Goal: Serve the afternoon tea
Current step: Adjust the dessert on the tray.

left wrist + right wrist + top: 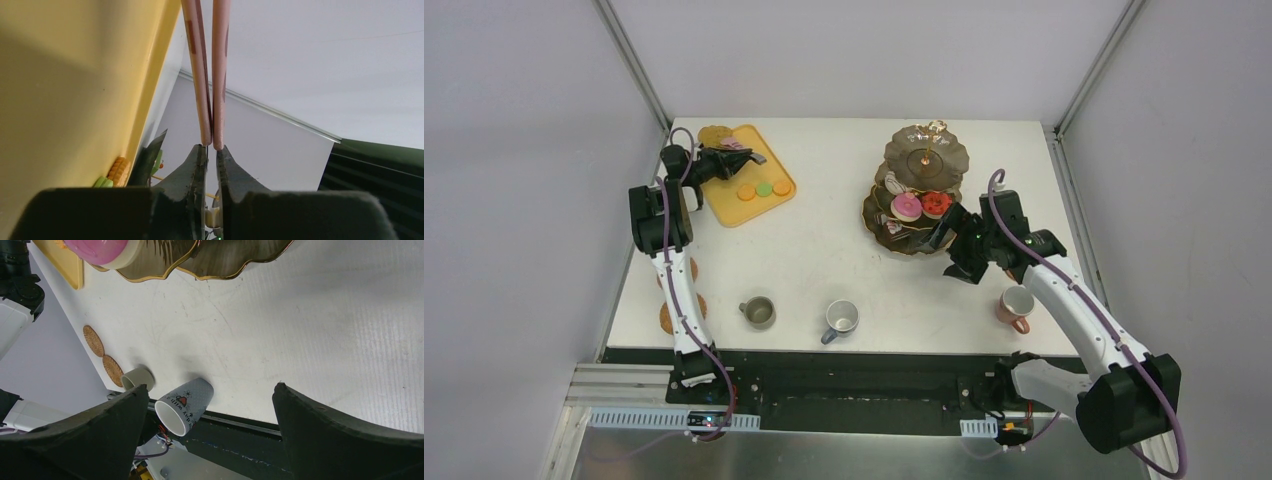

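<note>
Your left gripper [212, 149] looks clamped on the tongs [218, 75] at the far-left tray [724, 205]; your right gripper [210, 386] gapes empty. Doughnuts [907, 206] are on the stand [924, 152]; macarons [764, 189] and mugs [758, 311] are unserved.

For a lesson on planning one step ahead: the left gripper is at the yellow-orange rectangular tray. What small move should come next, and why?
Probably raise the left gripper a little with the pink-handled tongs. Its fingers look closed on their two arms, pressed together, at the yellow-orange rectangular tray; the orange and green round macarons lie on it nearby.
</note>
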`<state>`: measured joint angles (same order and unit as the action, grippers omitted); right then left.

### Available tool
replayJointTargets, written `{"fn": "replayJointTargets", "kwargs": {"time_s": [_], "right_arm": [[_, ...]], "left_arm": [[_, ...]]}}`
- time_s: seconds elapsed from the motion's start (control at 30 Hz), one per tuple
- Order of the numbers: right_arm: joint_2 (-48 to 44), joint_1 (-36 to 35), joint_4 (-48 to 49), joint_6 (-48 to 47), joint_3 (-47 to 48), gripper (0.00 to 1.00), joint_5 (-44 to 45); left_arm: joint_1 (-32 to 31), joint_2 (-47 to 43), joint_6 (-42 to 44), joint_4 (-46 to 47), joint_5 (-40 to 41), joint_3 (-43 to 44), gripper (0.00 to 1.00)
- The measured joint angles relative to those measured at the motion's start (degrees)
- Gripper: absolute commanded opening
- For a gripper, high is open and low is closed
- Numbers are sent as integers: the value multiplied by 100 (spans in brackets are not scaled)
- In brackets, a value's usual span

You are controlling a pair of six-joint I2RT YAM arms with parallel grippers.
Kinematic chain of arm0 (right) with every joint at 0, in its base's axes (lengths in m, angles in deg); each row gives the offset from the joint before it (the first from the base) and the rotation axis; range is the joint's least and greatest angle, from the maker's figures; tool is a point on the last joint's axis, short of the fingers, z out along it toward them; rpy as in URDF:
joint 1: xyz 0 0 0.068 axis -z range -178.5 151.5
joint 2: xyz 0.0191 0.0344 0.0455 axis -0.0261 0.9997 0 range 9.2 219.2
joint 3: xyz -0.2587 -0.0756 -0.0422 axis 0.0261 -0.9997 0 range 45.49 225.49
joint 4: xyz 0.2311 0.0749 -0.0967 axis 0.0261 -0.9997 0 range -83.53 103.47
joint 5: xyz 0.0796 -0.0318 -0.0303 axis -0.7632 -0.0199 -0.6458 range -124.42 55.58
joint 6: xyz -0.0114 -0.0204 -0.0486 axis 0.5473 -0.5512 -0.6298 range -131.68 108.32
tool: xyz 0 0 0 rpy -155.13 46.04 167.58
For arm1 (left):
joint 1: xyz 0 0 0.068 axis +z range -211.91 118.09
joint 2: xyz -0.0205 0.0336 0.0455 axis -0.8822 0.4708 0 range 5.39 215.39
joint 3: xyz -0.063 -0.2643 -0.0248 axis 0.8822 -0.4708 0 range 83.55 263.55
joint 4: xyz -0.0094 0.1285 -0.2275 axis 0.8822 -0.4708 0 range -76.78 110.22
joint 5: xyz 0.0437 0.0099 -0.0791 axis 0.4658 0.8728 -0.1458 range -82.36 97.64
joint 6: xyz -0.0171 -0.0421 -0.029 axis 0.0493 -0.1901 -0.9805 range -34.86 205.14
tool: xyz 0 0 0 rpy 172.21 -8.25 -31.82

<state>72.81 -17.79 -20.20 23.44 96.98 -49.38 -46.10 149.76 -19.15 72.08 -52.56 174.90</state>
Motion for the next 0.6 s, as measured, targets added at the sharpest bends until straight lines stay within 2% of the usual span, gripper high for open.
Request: {"fn": "replayJointTargets", "kwargs": {"time_s": [0.23, 0.6], "right_arm": [[0, 83, 4, -20, 0, 99, -9], [-9, 149, 11, -107, 0, 99, -116]], "left_arm": [[-7, -85, -39, 398, 83, -319, 0], [-11, -1198, -210, 468, 90, -1639, 0]]}}
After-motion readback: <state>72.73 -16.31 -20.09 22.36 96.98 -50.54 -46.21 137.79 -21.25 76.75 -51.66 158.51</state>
